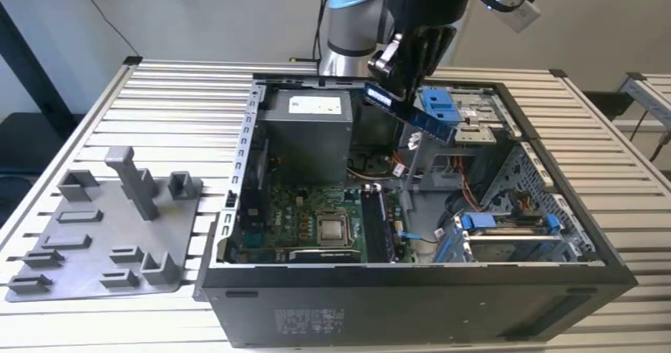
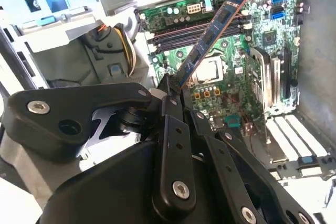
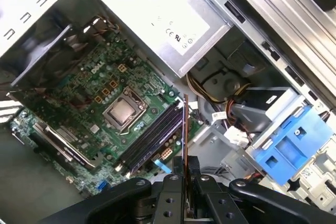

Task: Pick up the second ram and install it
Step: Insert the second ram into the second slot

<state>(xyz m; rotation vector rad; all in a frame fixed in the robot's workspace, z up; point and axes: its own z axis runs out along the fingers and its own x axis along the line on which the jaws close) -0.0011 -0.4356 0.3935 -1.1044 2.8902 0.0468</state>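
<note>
Grip: black tool [image 1: 394,82] clamps the thin dark green-black memory board [image 1: 411,111] near its middle.
Board: tilted above the open black computer case [image 1: 419,310].
Care: probably best squared to the long black slots [image 3: 149,139].

- We take this for a robotics lab or test workshop, not a home or an office.
- An industrial robot arm [image 1: 351,23] stands at the back of a slatted metal surface [image 1: 157,93] built of aluminium profiles. Another one like it sits at the exterior view's right.
- We see a computer case [image 1: 419,306] lying open with its motherboard [image 1: 304,204] bared. The end effector [image 1: 390,86] is clamped on the second ram [image 1: 425,119] above it.
- A grey fixture plate [image 1: 89,259] with holder blocks [image 1: 137,184] lies beside the case, and the walls [image 1: 210,15] are plain and pale.
</note>
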